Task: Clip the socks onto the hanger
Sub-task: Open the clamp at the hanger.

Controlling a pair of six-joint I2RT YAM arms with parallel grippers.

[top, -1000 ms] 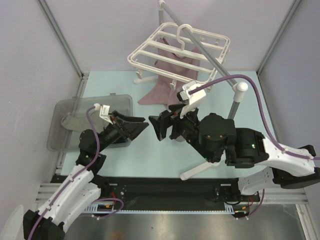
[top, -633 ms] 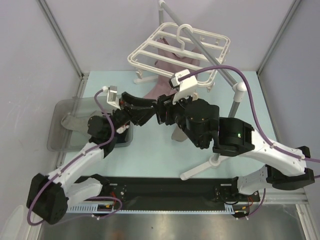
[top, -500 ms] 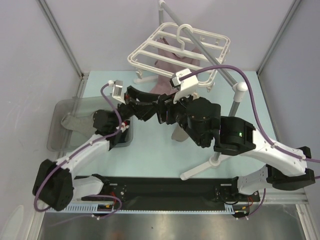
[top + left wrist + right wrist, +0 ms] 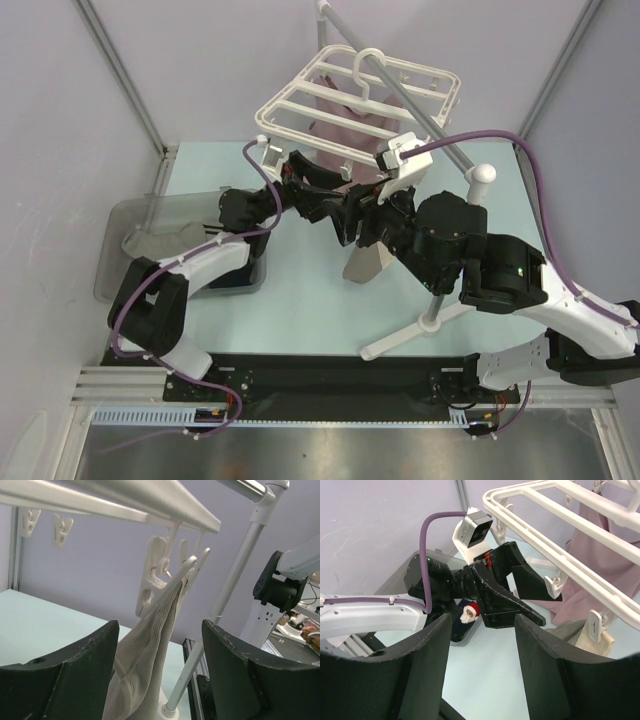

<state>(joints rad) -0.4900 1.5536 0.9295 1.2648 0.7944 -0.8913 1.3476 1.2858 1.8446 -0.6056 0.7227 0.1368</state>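
A light grey ribbed knit sock (image 4: 150,645) hangs limp by its cuff from a small white plastic clip (image 4: 152,575), which dangles under a bar of the white plastic rectangular hanger (image 4: 150,500). This sock looks done: the peg's sprung jaws pinch the soft fabric and carry its weight. The left tool (image 4: 160,627) sits just below that clip with its black, scuffed jaws wide apart. The sock hangs beyond their tips unpinched, probably so the cloth is not dragged loose. The right tool (image 4: 482,620) faces it from the other side with its jaws also apart and nothing between them. A mauve-pink cloth (image 4: 605,565) hangs in folds under the frame's far side, and the hanger's hook hangs on a smooth grey metal pole stand (image 4: 235,570). A dark navy sock with a red-and-white Santa figure (image 4: 468,614) waits in the translucent grey plastic bin (image 4: 130,215) on the pale green worktop (image 4: 310,310), so more clipping remains.
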